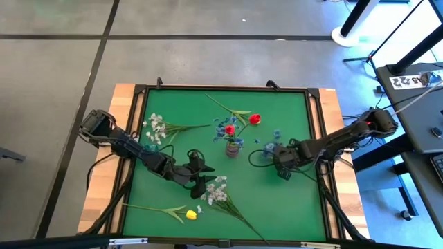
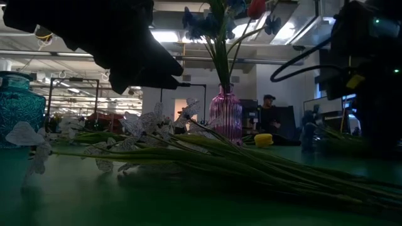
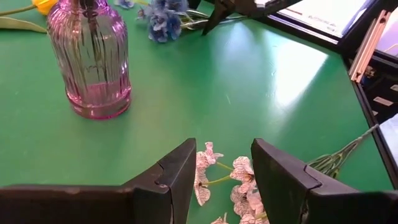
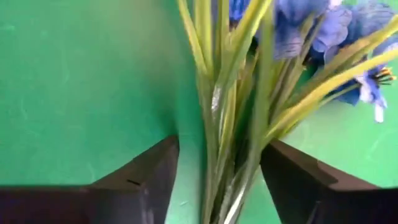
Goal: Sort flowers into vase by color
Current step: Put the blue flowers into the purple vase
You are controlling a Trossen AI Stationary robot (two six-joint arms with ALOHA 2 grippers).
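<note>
The right gripper [image 4: 217,180] has its fingers apart, with the green stems of a blue spray [image 4: 298,31] between them. The left gripper [image 3: 221,180] is partly open over a white spray [image 3: 239,186] on the green table [image 3: 261,87]. The pink vase [image 1: 233,147] in the middle holds red flowers [image 1: 254,119]. A yellow flower [image 1: 191,215] lies near the front.

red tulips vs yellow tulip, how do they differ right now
The red tulips stand in the pink glass vase at mid-table; the yellow tulip lies flat on the green mat near the front edge. The red ones share the vase with blue blossoms; the yellow one lies alone. Both have long thin green stems.
</note>
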